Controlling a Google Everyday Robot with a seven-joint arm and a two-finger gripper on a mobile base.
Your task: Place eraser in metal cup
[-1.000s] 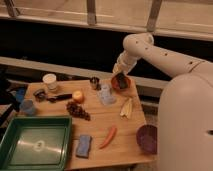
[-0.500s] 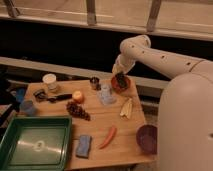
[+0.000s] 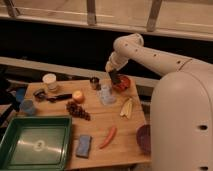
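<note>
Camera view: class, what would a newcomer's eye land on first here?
The big white robot arm arching in from the right, its claw shut on the dark eraser, hanging beside the red bowl and right of the metal cup. Then the green tray at front left.

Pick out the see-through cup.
The clear plastic cup mid-table, near the gripper shut on the eraser; the metal cup beside it is dark, the white cup opaque.

The arm arches out from the body, its closed pincer hanging below the wrist.
</note>
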